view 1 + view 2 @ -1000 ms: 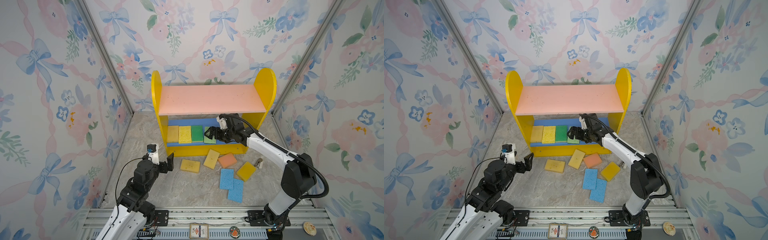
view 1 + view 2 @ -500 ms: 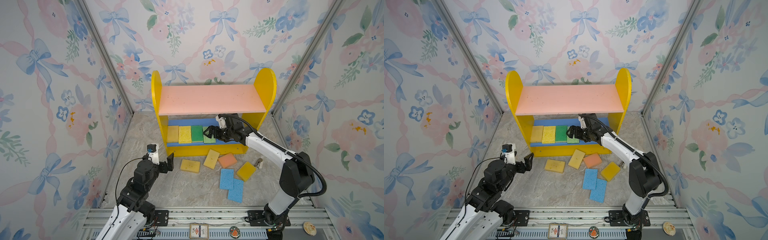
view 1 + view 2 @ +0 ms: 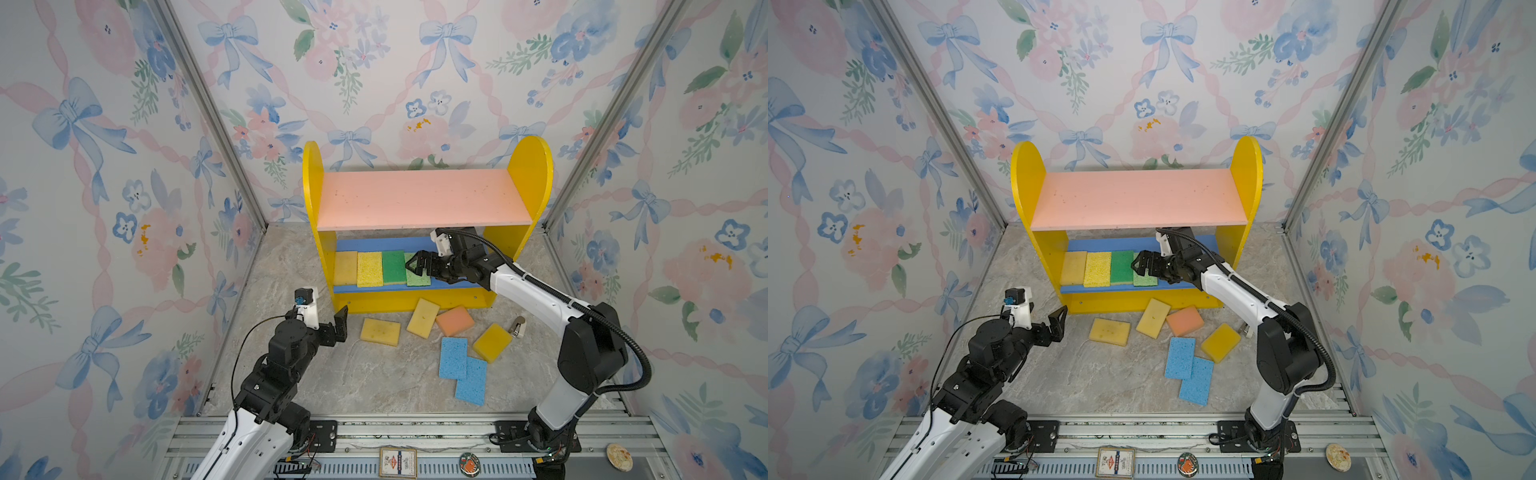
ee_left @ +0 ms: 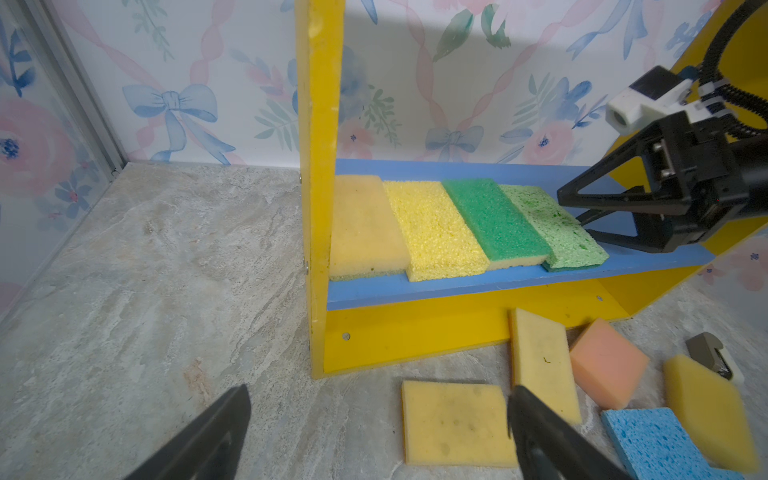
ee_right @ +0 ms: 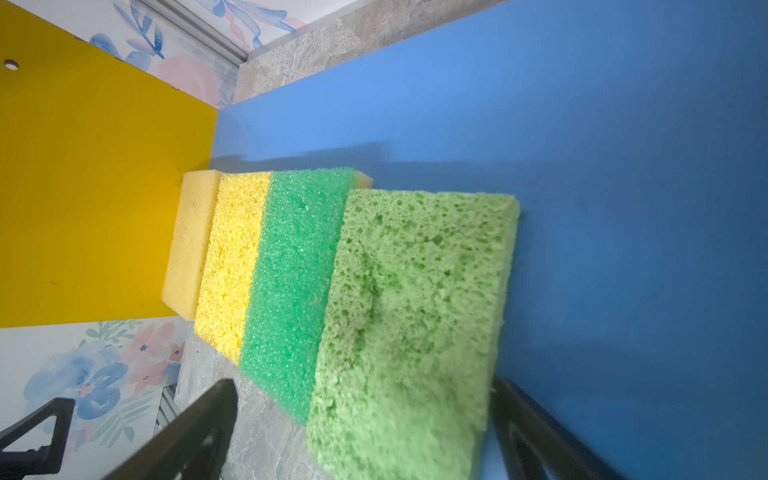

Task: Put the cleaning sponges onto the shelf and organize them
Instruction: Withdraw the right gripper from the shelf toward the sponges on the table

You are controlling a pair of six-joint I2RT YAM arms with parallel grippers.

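The shelf stands at the back, and its blue lower board carries a row of cleaning sponges: pale yellow, bright yellow, dark green and light green. My right gripper reaches under the pink board and is open. The light green sponge lies on the board between its fingers. On the floor in front lie three yellow sponges, an orange one and two light blue ones. My left gripper hovers open and empty near the shelf's left front corner, just short of a yellow sponge.
A small grey and white clip-like object lies on the floor right of the orange sponge. Flowered walls close in the left, right and back. A metal rail with both arm bases runs along the front edge.
The right arm has shifted only slightly, with its gripper still over the light green sponge. The left arm and the floor sponges have not moved.
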